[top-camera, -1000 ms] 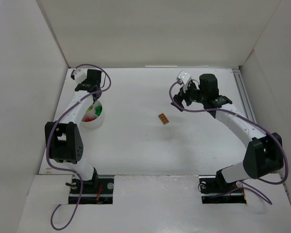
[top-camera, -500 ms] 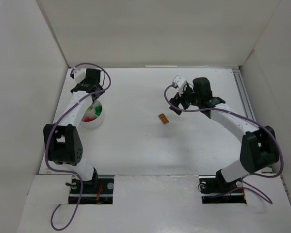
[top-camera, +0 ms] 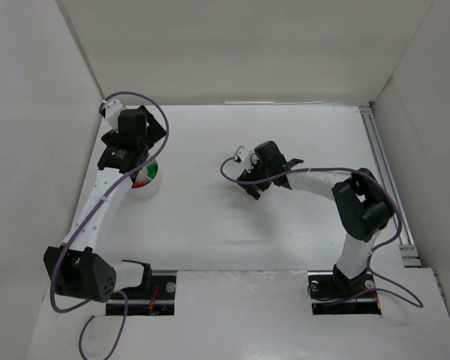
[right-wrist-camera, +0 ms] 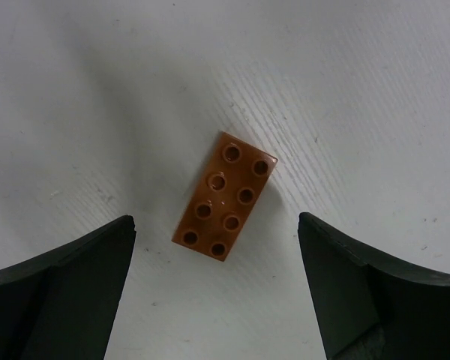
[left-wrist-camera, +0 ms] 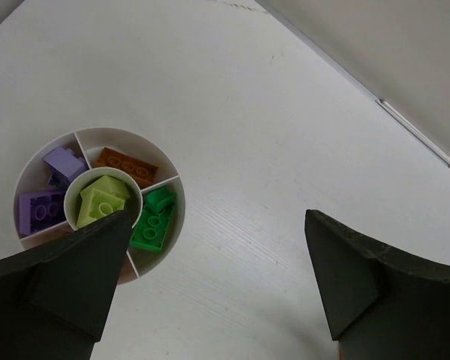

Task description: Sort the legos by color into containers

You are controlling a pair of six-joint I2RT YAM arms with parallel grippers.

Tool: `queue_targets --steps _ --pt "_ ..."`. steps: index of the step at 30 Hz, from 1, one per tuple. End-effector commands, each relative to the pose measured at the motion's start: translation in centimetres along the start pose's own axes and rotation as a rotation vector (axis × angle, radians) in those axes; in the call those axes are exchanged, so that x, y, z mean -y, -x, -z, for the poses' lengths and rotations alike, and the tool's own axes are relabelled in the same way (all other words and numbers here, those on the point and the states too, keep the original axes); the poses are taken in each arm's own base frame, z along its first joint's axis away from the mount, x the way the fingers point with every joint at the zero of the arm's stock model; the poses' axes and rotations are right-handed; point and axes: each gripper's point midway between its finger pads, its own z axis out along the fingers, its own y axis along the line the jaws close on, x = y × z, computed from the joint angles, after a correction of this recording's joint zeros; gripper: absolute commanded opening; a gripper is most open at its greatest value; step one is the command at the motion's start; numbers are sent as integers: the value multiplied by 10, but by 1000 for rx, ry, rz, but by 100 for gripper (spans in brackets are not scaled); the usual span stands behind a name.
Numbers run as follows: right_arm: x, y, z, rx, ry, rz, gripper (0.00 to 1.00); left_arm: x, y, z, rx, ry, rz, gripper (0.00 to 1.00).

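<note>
Brick lies between right claw's parted fingers.

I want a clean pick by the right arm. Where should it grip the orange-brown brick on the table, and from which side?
Across its two long sides, coming straight down from above: the brick lies flat, studs up, on the table. It sits skewed between the fingers of the open right gripper, so a slight wrist twist would probably square them to those sides.
</note>
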Motion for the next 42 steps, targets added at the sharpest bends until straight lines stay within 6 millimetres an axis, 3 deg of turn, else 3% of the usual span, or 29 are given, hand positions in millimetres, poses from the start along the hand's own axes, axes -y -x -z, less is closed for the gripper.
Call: queue_targets --steps 1,11,14,15,19,20,22,28,33,34,35,36,37,39,42 --pt "12 24 4 30 -89 -32 93 9 -1 6 12 -65 -6 100" --pt "3 -10 -6 -107 -158 -88 79 7 -3 6 5 -60 -10 100" --pt "-2 -14 -7 -112 -131 -89 72 6 -2 5 11 -53 -10 100" --pt "-6 -15 -9 -104 -118 -100 64 6 -2 5 11 -53 -10 100" --pt "-13 -9 -10 -72 -81 -112 32 6 -2 5 11 -53 -10 100" --pt "-15 -5 -8 -58 -64 -112 28 6 -2 5 11 -53 -10 100" --pt "-18 -2 -6 -40 -45 -99 20 7 -3 6 5 -60 -10 100" --pt "-21 24 11 71 12 -38 15 17 -12 10 -28 -147 -46 100" --pt "-22 67 50 248 30 94 15 66 -45 26 -143 -495 -133 100" --pt "-26 74 57 278 52 114 15 82 -68 42 -237 -654 -157 100" --pt "-28 78 63 305 56 131 15 97 -68 52 -233 -767 -167 100" --pt "-29 85 74 344 56 158 15 103 -82 54 -283 -834 -185 100" --pt "-32 94 81 384 72 169 15 116 -94 70 -339 -945 -201 100" --pt "-36 103 96 438 78 193 15 124 -112 74 -390 -996 -217 100" --pt "-43 112 106 487 110 211 15 146 -133 95 -429 -1111 -275 98"
